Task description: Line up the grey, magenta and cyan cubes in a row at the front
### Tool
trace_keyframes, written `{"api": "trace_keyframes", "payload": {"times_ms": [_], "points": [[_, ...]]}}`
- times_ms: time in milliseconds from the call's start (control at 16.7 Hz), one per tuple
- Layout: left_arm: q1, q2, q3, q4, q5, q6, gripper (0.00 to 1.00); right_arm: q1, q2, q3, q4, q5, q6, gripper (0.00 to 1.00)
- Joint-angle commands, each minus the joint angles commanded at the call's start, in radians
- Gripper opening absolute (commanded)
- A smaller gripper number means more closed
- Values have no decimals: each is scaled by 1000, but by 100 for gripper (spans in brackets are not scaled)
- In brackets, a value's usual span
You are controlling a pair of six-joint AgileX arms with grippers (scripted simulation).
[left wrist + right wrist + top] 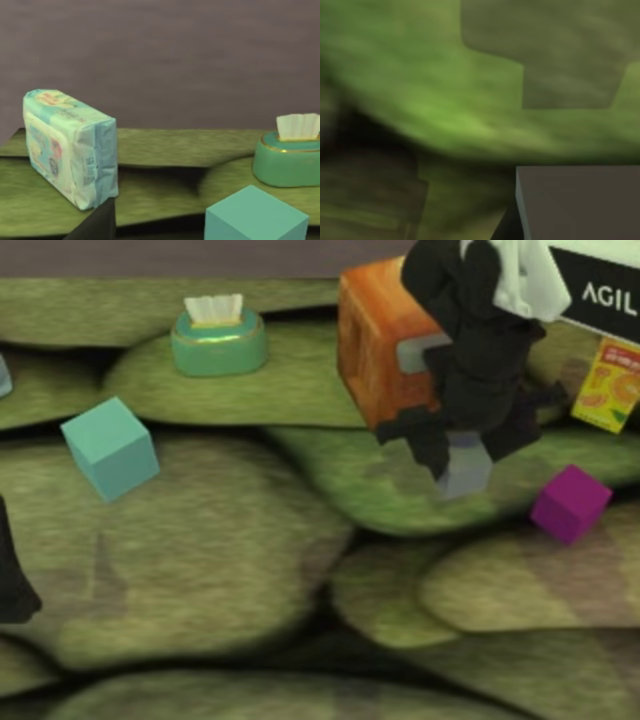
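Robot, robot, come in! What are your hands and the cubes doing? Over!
Right gripper on grey cube, grip unclear. Left arm parked at left edge. Magenta cube right, cyan cube left. Orange block close behind.

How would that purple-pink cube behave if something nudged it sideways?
The magenta cube would probably slide rather than roll, since its faces look flat. Its squat, equal-sided shape suggests it would not tip easily. It looks rigid and matte, so likely not slippery.

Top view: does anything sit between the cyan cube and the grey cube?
No. Between the cyan cube and grey cube, the top view shows only bare green table.
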Motion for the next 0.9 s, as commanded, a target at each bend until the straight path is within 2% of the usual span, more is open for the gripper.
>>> {"api": "trace_keyframes", "payload": {"times_ms": [240,660,900], "points": [[0,0,0,0,0,0,100,55,-100,-112,22,3,112,0],[0,0,0,0,0,0,100,216,-380,-469,74,11,456,0],[0,0,0,0,0,0,100,240,-417,-505,82,13,493,0]]}}
